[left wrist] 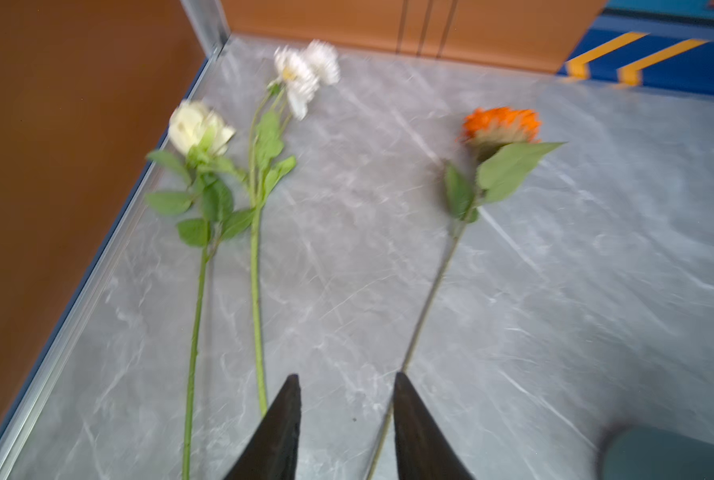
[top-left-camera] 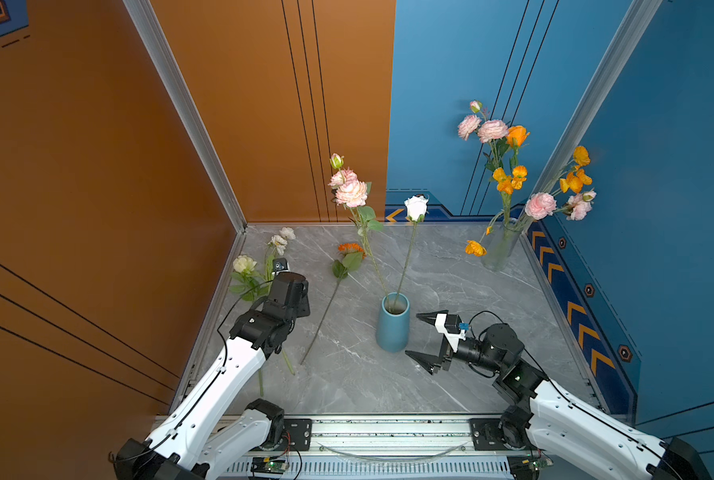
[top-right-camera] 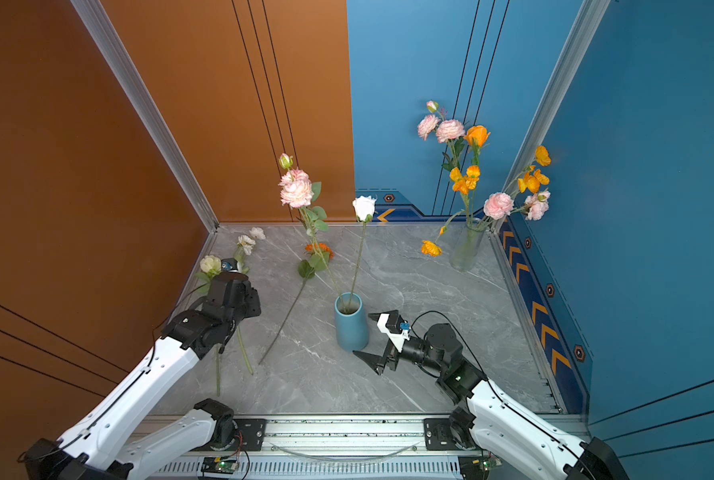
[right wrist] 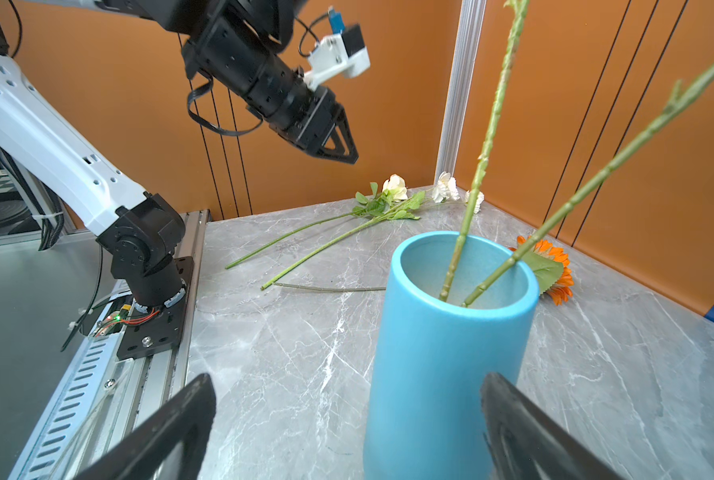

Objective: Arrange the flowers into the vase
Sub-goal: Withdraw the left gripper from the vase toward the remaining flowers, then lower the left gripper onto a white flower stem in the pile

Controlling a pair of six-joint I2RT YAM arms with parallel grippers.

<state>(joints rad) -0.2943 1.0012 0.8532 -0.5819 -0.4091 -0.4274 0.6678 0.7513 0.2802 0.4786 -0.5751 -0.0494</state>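
**Left gripper.** The left gripper [left wrist: 345, 386] is hanging in the air above the table [left wrist: 513, 332], well off to the left-arm side of the blue vase [top-left-camera: 392, 328]. Its two dark fingers [left wrist: 282, 432] are standing partly apart and holding nothing; the table and part of a flower stem are showing between them.

**Loose flowers.** Below it three flowers are lying flat. The orange sunflower [top-left-camera: 351, 249] is lying nearest the blue vase, the white daisies [top-left-camera: 280, 242] farther out, and the cream rose [top-left-camera: 243, 264] farthest out, beside the table edge. In the wrist view the daisy stem is ending by one finger and the sunflower stem is running past the other.

**Right gripper.** The right gripper [top-left-camera: 421, 337] is hovering just beside the blue vase on the right-arm side, jaws spread wide toward it and gripping nothing. No finger is touching the blue vase.

**Blue vase.** It is standing upright near the middle of the table and holding two stems. The pink flowers [top-left-camera: 351, 193] are leaning to the left-arm side and the white rose [top-left-camera: 416, 208] is leaning slightly the other way.

**Far corner.** Well behind the blue vase on the right-arm side, a glass vase [top-left-camera: 498, 249] is holding pink and orange flowers [top-left-camera: 492, 131].
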